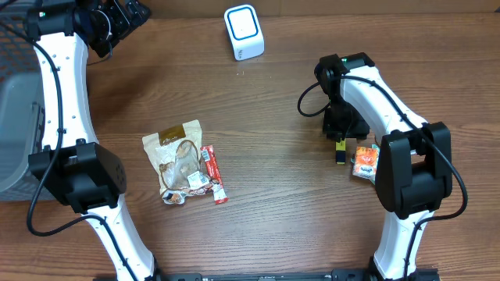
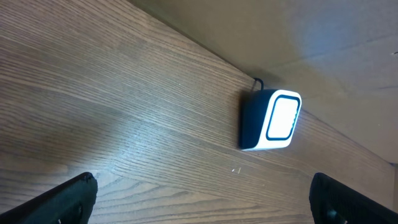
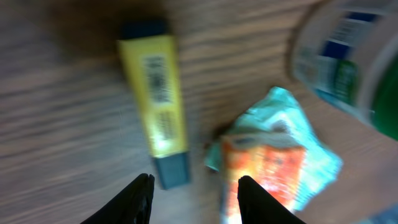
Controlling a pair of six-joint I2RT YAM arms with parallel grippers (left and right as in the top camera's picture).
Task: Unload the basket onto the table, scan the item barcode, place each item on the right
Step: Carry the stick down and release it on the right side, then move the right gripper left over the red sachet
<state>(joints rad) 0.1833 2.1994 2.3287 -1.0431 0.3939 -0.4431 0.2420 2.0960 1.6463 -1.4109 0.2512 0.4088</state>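
Only the right wrist view shows us the label [image 3: 158, 84] on the yellow stick [image 3: 154, 99], which lies just ahead of the right gripper [image 3: 196, 186]. Its jaws stand apart and pinch nothing, and the print is too blurred to read. The left gripper [image 2: 205, 202] is spread wide, with the scanner [image 2: 272, 120] ahead of it.

Glowing scanner [image 2: 271, 120], wood table [image 2: 124, 118], left claw [image 2: 205, 200] spread

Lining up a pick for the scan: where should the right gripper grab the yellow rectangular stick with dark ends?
I'd grip the yellow rectangular stick across its narrow width at mid-length, coming straight down. It lies flat on the wooden table with both long sides free; nearer its lower dark end the orange-and-teal crinkled packet crowds one side.
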